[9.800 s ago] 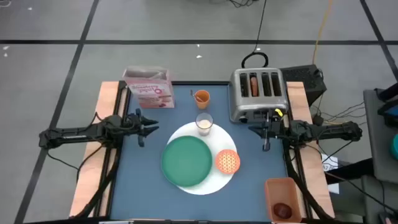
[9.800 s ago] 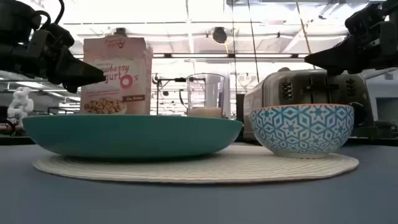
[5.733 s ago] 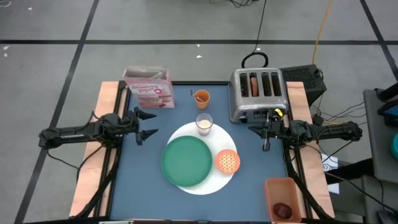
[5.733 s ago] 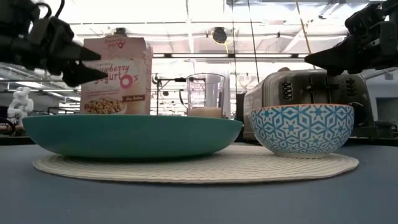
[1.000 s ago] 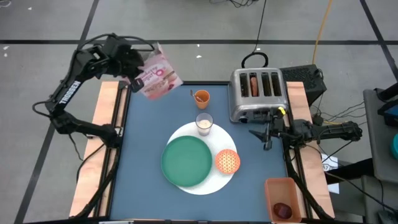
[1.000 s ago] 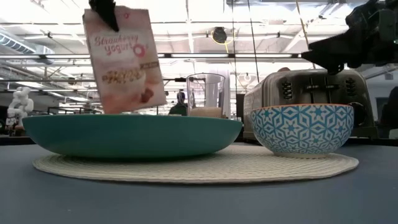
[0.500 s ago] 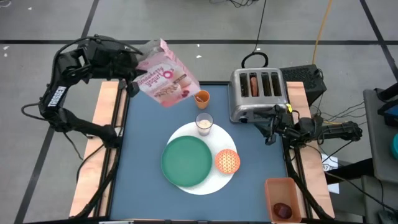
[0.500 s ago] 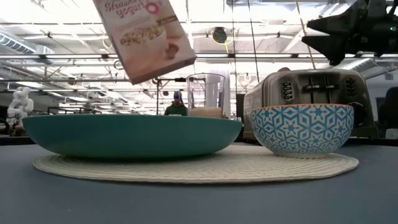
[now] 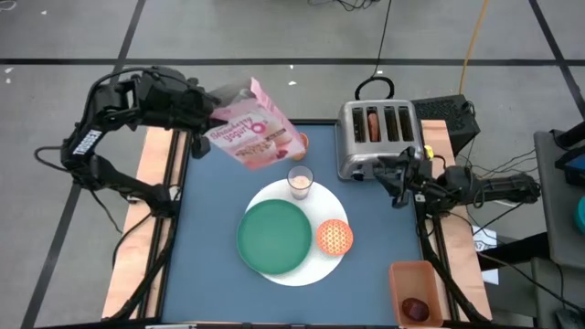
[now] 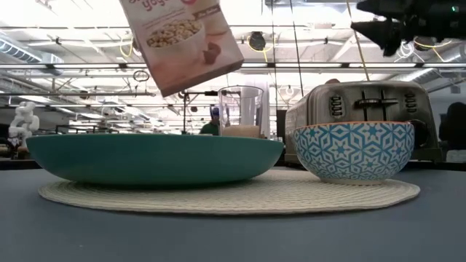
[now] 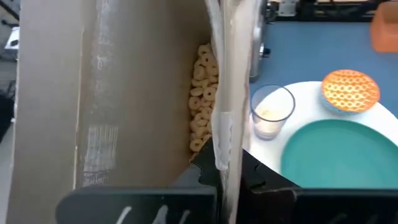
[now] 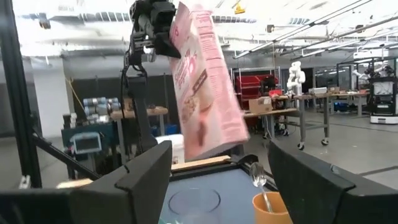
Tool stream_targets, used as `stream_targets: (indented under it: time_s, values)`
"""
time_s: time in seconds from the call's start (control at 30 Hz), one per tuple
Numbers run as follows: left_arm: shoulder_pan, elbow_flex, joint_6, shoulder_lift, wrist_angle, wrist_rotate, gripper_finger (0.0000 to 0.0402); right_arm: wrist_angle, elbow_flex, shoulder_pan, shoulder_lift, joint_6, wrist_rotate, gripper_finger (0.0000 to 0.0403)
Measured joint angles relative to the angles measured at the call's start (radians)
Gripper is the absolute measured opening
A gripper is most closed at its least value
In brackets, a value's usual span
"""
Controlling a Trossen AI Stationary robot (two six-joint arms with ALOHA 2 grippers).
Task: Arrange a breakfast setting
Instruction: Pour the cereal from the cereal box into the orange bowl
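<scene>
Cereal box: the pink cereal box hung tilted in the air above the far left part of the counter, near the orange cup; its front showed a strawberry yogurt label and a picture of cereal rings; the left wrist view looked into its open top, where pale cereal rings lay against the liner.
Left hand: the left hand was clamped on the cereal box's upper end.
Right hand: the right hand hovered just in front of the silver toaster, its fingers spread apart with nothing between them.
Mat: the white round mat lay mid-counter.
Plate: the green plate rested on the mat, nothing on it.
Bowl: the small patterned bowl, orange inside and blue-white outside, sat on the mat just beside the plate.
Glass: the milk glass stood at the mat's far edge with a little milk at its bottom.
Cup: the orange cup held a metal spoon.
Bin: the orange bin at the near right corner held a dark red fruit.
</scene>
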Motion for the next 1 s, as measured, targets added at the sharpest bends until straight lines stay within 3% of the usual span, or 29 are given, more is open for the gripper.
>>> stream_targets:
  time_s: [0.37,0.77,1.0]
  values:
    - [-0.066,0.000,0.005,0.030,0.027,-0.008,0.0003,-0.066,0.278,-0.004,0.352,-0.058,0.001,0.0261]
    - [-0.132,-0.001,0.000,0.039,0.029,-0.006,0.0003,-0.197,0.508,-0.117,0.646,-0.076,-0.013,0.0261]
    - [-0.168,-0.001,-0.010,0.038,0.043,-0.002,0.0003,-0.199,0.592,-0.178,0.759,-0.048,-0.263,0.0261]
